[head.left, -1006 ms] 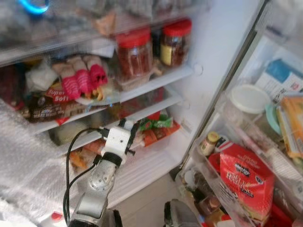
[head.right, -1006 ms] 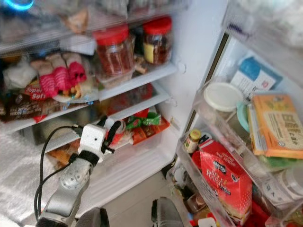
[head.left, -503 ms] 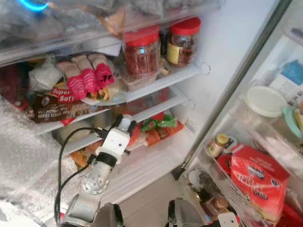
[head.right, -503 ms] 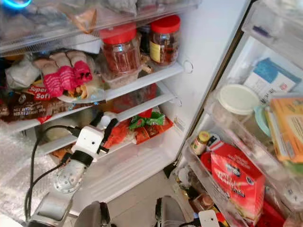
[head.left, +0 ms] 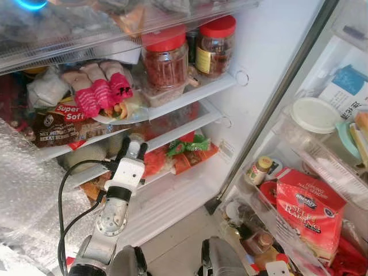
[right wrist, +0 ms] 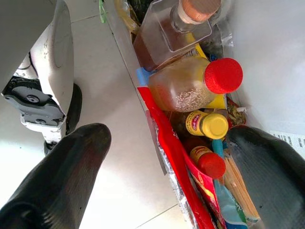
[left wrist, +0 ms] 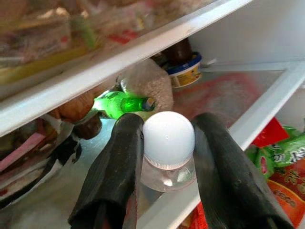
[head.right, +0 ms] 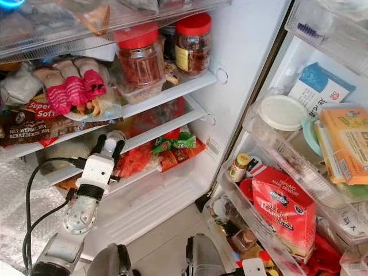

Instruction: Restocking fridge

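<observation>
My left gripper [head.left: 133, 150] reaches into the open fridge at the middle glass shelf [head.left: 172, 135]. It is shut on a clear bottle with a round white cap [left wrist: 169, 143], one black finger [left wrist: 116, 162] on each side of the neck. The bottle is held at the shelf's front rim, its cap [head.right: 115, 137] showing between the fingers. Behind it on that shelf lie a green bottle [left wrist: 121, 104] and a blue-rimmed tub [left wrist: 185, 74]. My right gripper [right wrist: 169, 136] hangs low beside the door, open and holding nothing, above the floor and the lowest door bin.
Two red-lidded jars [head.left: 165, 57] and pink-wrapped rolls [head.left: 98, 92] fill the shelf above. Red and green snack packs [head.left: 190, 152] lie to the right of the bottle. The door bins hold a red self-raising flour pack, a white-lidded tub [head.left: 313, 115] and sauce bottles [right wrist: 190, 83]. Bubble wrap [head.left: 29, 195] covers the left.
The camera has shifted. My left arm has moved left and deeper toward the middle shelf, carrying the white-capped bottle, which is still held at the shelf's rim.
</observation>
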You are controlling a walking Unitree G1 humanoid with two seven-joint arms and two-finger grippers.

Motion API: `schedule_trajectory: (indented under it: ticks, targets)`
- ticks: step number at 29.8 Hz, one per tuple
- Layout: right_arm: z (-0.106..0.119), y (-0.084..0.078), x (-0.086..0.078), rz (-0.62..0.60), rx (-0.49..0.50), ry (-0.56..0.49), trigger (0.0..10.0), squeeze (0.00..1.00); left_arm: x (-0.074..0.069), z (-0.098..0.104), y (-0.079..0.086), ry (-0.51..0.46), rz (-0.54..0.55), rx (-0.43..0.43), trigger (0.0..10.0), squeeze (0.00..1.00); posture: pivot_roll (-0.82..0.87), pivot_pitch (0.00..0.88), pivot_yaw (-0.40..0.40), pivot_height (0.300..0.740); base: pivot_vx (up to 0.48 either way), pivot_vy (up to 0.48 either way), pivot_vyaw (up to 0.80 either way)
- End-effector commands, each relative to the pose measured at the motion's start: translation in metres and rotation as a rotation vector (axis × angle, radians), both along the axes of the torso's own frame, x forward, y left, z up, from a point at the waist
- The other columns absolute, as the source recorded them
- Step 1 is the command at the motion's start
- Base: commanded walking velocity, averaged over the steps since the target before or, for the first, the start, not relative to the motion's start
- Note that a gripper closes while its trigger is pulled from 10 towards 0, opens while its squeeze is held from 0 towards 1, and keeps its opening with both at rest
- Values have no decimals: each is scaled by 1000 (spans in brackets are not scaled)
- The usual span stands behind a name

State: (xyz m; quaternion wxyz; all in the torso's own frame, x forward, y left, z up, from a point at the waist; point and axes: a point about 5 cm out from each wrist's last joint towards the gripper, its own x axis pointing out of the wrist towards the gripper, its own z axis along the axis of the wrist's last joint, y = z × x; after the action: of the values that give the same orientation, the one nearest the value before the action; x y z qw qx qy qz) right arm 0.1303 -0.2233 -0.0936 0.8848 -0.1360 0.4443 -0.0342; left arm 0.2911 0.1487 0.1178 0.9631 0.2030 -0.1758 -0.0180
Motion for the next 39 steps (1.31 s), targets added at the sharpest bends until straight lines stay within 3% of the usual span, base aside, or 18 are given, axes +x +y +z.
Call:
schedule_trajectory:
  ticks: [1, 7, 11, 17, 20, 26, 33, 39]
  targets:
    - [-2, -2, -7, -14, 7, 17, 10000, 0, 0, -11, 3, 32, 27, -12, 10000, 0, -227, 192, -73, 641, 0, 0, 0]
    - [-2, -3, -7, -12, 6, 19, 10000, 0, 3, -21, 9, 76, 92, -89, 10000, 0, -228, 192, -74, 641, 0, 0, 0]
    - [-2, -3, -7, -11, 7, 20, 10000, 0, -4, -37, 11, 119, 98, -86, 10000, 0, -227, 193, -75, 641, 0, 0, 0]
    - [-2, -2, -7, -10, 10, 23, 10000, 0, -20, -65, 27, 243, 158, -91, 10000, 0, -224, 192, -65, 641, 0, 0, 0]
    - [-2, -1, -8, -12, 11, 23, 10000, 0, -22, -70, 30, 271, 170, -96, 10000, 0, -222, 191, -64, 641, 0, 0, 0]
    - [-3, -1, -8, -15, 9, 28, 10000, 0, -3, -59, 23, 243, 167, -131, 10000, 0, -221, 181, -62, 641, 0, 0, 0]
    - [-3, -1, -8, -15, 6, 27, 10000, 0, 34, -26, 6, 161, 149, -194, 10000, 0, -217, 181, -65, 641, 0, 0, 0]
    - [-3, -1, -7, -14, 7, 28, 10000, 0, 53, -20, -1, 207, 171, -241, 10000, 0, -221, 185, -63, 641, 0, 0, 0]
